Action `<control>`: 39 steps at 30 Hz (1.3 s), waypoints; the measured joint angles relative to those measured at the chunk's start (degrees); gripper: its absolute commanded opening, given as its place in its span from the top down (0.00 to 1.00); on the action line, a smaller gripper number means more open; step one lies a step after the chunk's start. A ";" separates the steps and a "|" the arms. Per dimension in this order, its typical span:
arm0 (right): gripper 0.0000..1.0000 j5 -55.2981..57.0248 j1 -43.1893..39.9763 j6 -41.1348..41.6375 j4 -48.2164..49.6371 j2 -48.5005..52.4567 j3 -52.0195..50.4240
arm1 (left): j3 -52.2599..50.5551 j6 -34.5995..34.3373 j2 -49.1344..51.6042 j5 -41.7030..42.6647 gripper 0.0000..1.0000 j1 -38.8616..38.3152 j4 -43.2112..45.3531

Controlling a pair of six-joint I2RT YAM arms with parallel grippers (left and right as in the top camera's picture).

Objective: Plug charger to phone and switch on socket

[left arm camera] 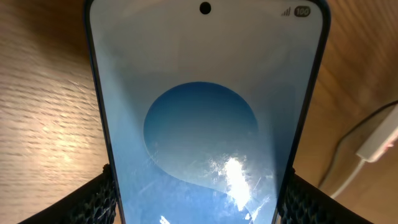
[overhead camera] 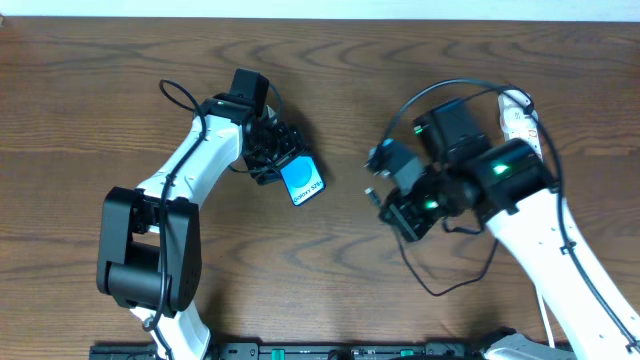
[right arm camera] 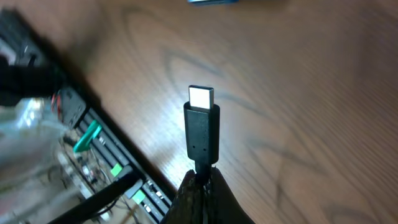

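Overhead, the left gripper [overhead camera: 279, 163] carries the phone [overhead camera: 302, 180] by its long sides, screen up, the free short end sticking out past the fingertips toward the right arm. The right gripper [overhead camera: 392, 208] holds the charger [overhead camera: 440, 285] with its plug [overhead camera: 370, 195] leading, well apart from the phone across bare table [overhead camera: 340, 80]. The socket [overhead camera: 520, 115] lies behind the right arm, beyond the wrist, untouched. The step in hand looks like bringing plug and phone together; switching comes later. From the left wrist, the fingers [left arm camera: 102, 199] are pressed on both edges of the phone, which fills the view beyond them. From the right wrist, the fingers [right arm camera: 202, 193] are pinched on the cable just behind the plug, which stands straight ahead of the tips; the phone's blue edge shows far ahead. Next calls for lining the plug's flat with the port, unseen here. Room ahead is open; a black rail [right arm camera: 93, 168] crowds the left side.
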 measured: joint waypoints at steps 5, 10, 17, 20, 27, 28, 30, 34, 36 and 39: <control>0.98 7.17 6.23 3.04 5.31 1.36 -2.03 | 0.00 1.60 0.00 -1.62 0.36 0.00 0.00; 0.98 12.61 8.31 6.75 9.29 4.35 -6.12 | 0.00 2.89 0.00 -1.92 0.36 0.00 -0.07; 0.98 14.88 8.31 11.30 11.52 5.14 -12.46 | 0.96 3.45 0.00 -2.99 0.36 -0.15 -0.37; 0.98 15.15 8.31 12.59 11.56 5.14 -12.66 | 1.60 3.50 -0.20 -4.81 0.36 -0.83 -0.37; 0.99 15.30 8.35 13.75 15.67 5.14 -14.62 | 2.95 3.13 -1.51 -10.78 0.36 -5.75 -0.50; 0.98 15.32 8.44 14.10 16.85 5.14 -15.39 | 3.32 2.80 -1.64 -11.67 0.36 -6.69 -0.52; 0.98 15.43 8.74 14.84 19.61 5.14 -17.09 | 3.82 1.81 -1.70 -13.16 0.36 -8.11 -0.48; 0.99 15.56 10.45 16.98 23.93 5.14 -19.80 | 3.96 -1.20 -1.84 -15.15 0.36 -9.18 -0.48; 0.99 15.56 11.45 17.73 25.79 5.14 -20.68 | 3.96 -2.89 -1.84 -15.78 0.36 -9.14 -0.48; 0.99 16.24 13.31 18.84 28.41 5.14 -21.22 | 3.96 -6.12 -1.86 -16.61 0.36 -9.05 -0.44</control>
